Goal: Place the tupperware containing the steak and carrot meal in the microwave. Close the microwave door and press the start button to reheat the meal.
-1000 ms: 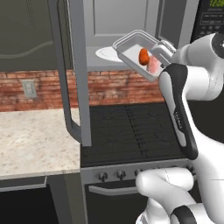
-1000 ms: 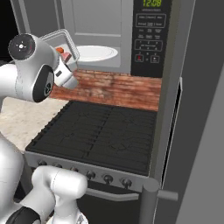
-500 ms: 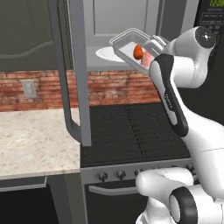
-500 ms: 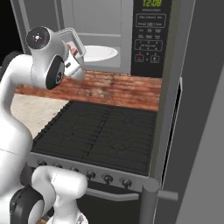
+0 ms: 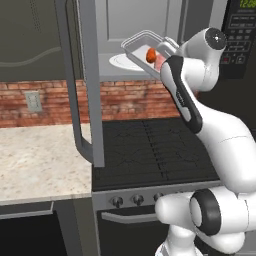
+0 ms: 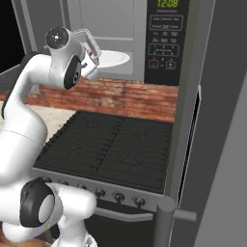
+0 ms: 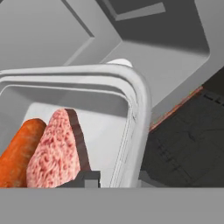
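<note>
1. The microwave (image 5: pixel 150 40) sits above the stove (image 5: pixel 150 150), its cavity open toward the arm and the white turntable plate (image 6: pixel 113 59) bare on the floor of the cavity.
2. The microwave door (image 5: pixel 80 80) stands swung out to the left of the opening. Its long bar handle (image 5: pixel 72 100) hangs ahead of the stone surface (image 5: pixel 40 160), well clear of the arm.
3. The keypad strip (image 6: pixel 166 43) with its green display bounds the opening on the right.
4. The tupperware (image 5: pixel 145 50) is carried in the air at the mouth of the cavity, in front of and a little above the turntable plate, tilted with its far end raised.
5. The pincer (image 7: pixel 116 177) is closed across the near wall of the tupperware: one fingertip (image 7: pixel 85 179) lies inside the tub, the other outside its rim.
6. The tub's long axis runs away from the pincer, toward the cavity's back wall.
7. The steak (image 7: pixel 54 148) and the carrot (image 7: pixel 17 155) lie side by side at the gripped end.
8. Judgement: the coming move is a forward push, then a lowering onto the plate.
9. Judgement: open room is ample to the left; the tighter limits appear to be the cavity's front lip below and the keypad-side wall to the right.
</note>
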You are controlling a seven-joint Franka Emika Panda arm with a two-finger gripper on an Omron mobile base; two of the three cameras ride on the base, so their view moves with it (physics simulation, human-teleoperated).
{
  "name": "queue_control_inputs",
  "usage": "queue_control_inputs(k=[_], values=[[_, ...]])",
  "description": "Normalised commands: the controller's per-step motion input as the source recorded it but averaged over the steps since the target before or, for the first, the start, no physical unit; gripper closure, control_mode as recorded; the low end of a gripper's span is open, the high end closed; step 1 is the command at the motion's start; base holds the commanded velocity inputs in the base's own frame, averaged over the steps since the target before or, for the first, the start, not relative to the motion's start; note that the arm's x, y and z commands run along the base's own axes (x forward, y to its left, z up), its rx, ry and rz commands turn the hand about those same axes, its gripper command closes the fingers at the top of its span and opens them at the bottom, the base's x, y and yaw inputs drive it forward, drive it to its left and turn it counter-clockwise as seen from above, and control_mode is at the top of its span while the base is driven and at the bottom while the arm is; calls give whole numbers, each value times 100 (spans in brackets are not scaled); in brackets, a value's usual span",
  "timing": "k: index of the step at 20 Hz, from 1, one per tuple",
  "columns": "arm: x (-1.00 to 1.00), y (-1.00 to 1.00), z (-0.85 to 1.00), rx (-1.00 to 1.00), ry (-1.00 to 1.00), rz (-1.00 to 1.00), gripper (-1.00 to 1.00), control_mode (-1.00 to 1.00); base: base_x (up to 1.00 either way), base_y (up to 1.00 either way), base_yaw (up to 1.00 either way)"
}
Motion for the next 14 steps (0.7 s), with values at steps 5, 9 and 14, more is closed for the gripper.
queue_control_inputs(k=[5,9,14], values=[[66,0,0,0,4,0,100,-100,0,0,0],[65,0,0,0,2,0,100,-100,0,0,0],[64,0,0,0,0,0,100,-100,0,0,0]])
